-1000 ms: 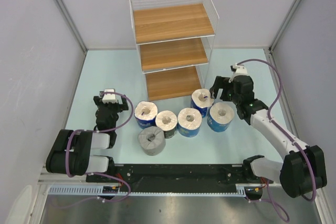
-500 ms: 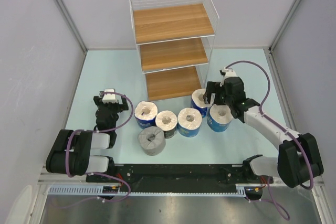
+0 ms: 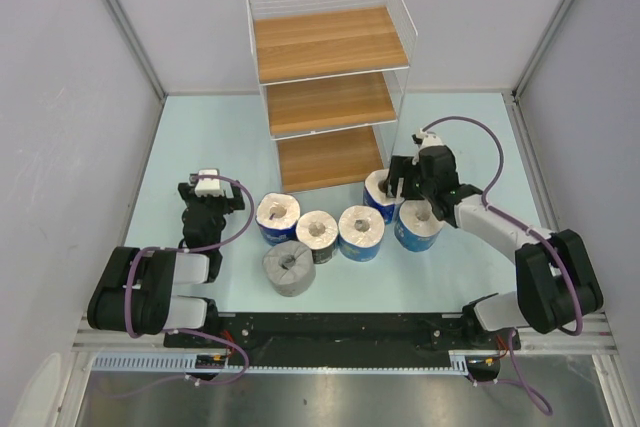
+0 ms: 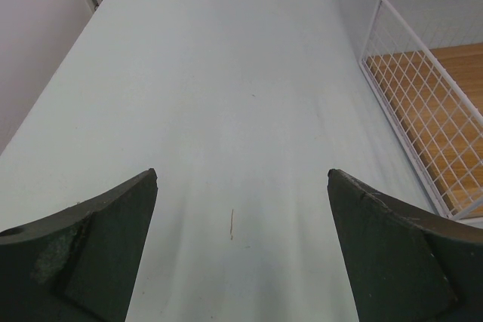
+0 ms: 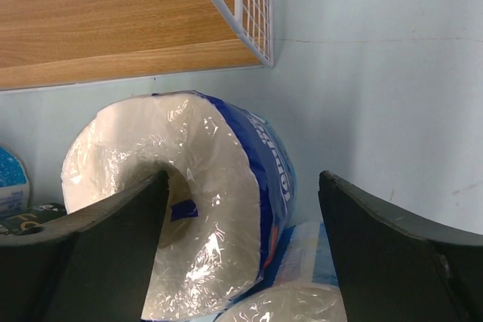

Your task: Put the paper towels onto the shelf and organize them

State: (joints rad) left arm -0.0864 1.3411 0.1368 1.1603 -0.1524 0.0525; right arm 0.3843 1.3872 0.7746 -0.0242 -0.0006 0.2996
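Lining up a grasp, my right tool (image 5: 241, 250) hangs spread open over the blue-wrapped paper towel (image 5: 189, 201) at lower centre, just beside the shelf (image 5: 113, 28); next I judge it must descend, clench and lift.

Bright, even overhead light, soft shadows, sharp focus throughout.

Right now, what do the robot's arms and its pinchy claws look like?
The left arm and the right arm both have chunky black joints linked by white tube sections, with a thin purple cable looping along each. A small white block sits near each wrist. The left gripper and right gripper each end in two dark, matte, wedge-shaped fingers.
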